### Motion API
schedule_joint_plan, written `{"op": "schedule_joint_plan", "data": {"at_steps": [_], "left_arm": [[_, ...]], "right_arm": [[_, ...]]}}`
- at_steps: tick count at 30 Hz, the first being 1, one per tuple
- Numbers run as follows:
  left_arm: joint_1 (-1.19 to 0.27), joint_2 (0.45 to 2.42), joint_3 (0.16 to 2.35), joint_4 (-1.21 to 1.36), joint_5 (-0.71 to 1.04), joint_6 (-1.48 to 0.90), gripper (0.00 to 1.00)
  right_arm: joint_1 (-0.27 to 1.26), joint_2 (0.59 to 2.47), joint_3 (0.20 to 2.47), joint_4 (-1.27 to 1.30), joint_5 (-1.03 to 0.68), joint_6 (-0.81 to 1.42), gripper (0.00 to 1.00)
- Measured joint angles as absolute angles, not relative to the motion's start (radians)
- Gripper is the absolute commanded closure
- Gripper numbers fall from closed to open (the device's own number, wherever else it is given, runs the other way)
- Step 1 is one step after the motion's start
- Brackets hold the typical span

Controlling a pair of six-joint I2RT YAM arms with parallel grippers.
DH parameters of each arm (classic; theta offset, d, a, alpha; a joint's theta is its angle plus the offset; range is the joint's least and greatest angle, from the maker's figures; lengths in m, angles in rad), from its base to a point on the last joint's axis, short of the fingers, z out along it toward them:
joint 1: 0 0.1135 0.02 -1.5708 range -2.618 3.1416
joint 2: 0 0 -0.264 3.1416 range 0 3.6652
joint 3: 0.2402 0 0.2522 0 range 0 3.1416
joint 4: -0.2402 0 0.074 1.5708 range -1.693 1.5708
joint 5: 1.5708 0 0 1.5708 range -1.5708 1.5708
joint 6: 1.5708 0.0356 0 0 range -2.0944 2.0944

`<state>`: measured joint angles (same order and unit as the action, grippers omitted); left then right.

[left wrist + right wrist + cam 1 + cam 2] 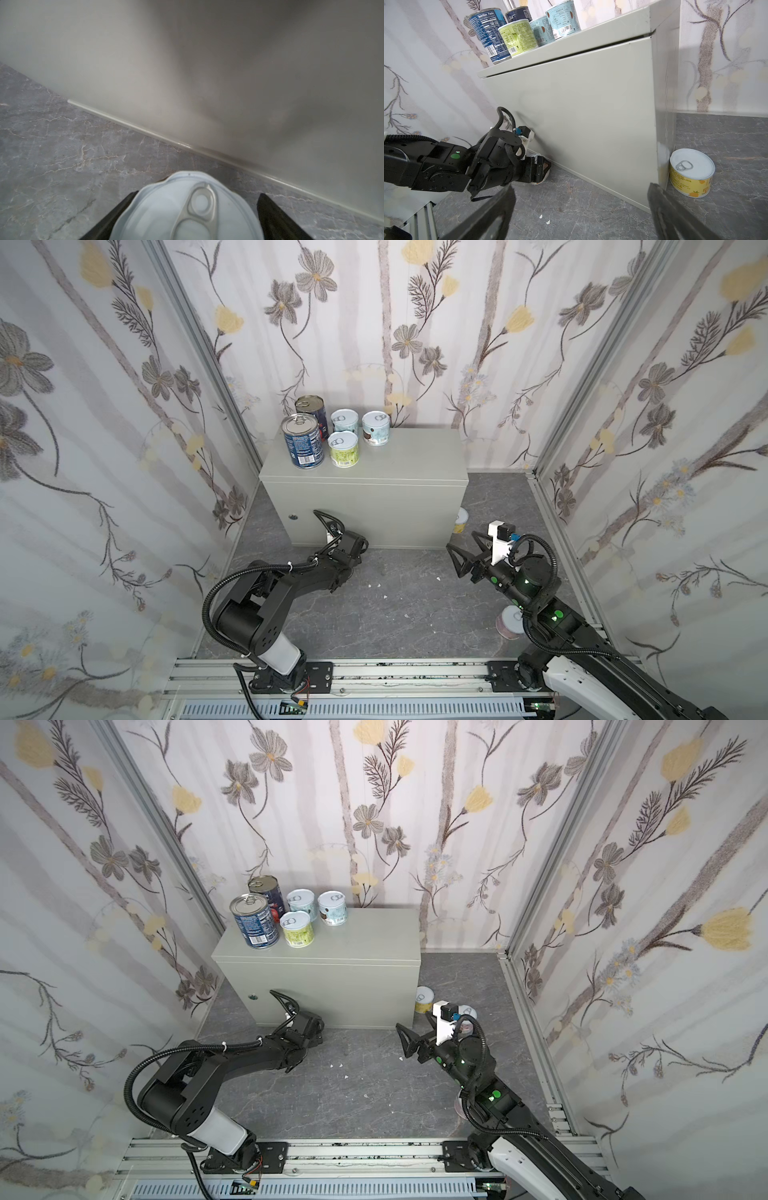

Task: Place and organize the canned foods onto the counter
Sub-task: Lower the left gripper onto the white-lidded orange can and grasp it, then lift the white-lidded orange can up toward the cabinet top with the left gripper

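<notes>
**Left jaws straddle a short can at the foot of the counter**

The left gripper [197, 193] is down at floor level, its fingers on either side of a short can [187, 216] with a pale pull-tab lid. One finger lies against the can's side. A sliver of floor shows between the other finger and the lid, and the grip has not yet closed. Just past the can runs the bottom front edge of the counter [374, 506], near it but apart.

The right gripper [581, 218] is spread wide and empty, off the counter's right front corner. Just beside that corner, along the counter's right side, a yellow can [691, 172] stands upright on the floor [395, 597]. A pink can [509, 622] shows partly under the right arm.

On the counter's top, five cans crowd the left end. The front blue can [303, 445] is near the front edge, with the rear blue can [311, 410] behind it. Beside them are a green can [344, 449], a teal can [344, 420] and a pale blue can [376, 428]. From there to the right edge the top is bare metal. The floor between the two arms lies open.
</notes>
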<state>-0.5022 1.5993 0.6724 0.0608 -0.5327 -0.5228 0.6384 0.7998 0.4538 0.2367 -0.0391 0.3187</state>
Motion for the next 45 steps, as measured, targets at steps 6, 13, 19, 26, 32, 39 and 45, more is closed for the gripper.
{"op": "schedule_joint_plan", "data": {"at_steps": [6,13,19,26,32,39,45], "left_arm": [[-0.498,1.607,0.683,0.059,-0.531,-0.519,0.16],[-0.496,1.599,0.682,0.054,-0.523,-0.512,0.26],[-0.501,1.549,0.643,0.061,-0.49,-0.498,0.3],[-0.537,1.445,0.601,0.051,-0.468,-0.505,0.32],[-0.579,1.343,0.602,-0.012,-0.458,-0.514,0.32],[-0.634,1.209,0.669,-0.176,-0.445,-0.52,0.32],[-0.715,1.147,0.772,-0.331,-0.447,-0.521,0.32]], "right_arm": [[0.638,0.798,0.451,0.239,-0.039,0.313,0.0],[0.638,0.799,0.44,0.242,-0.039,0.312,0.0],[0.638,0.793,0.432,0.246,-0.039,0.312,0.0],[0.638,0.78,0.43,0.25,-0.039,0.312,0.0],[0.638,0.775,0.43,0.249,-0.039,0.313,0.0],[0.638,0.753,0.43,0.249,-0.046,0.333,0.0],[0.638,0.744,0.439,0.234,-0.046,0.358,0.0]]}}
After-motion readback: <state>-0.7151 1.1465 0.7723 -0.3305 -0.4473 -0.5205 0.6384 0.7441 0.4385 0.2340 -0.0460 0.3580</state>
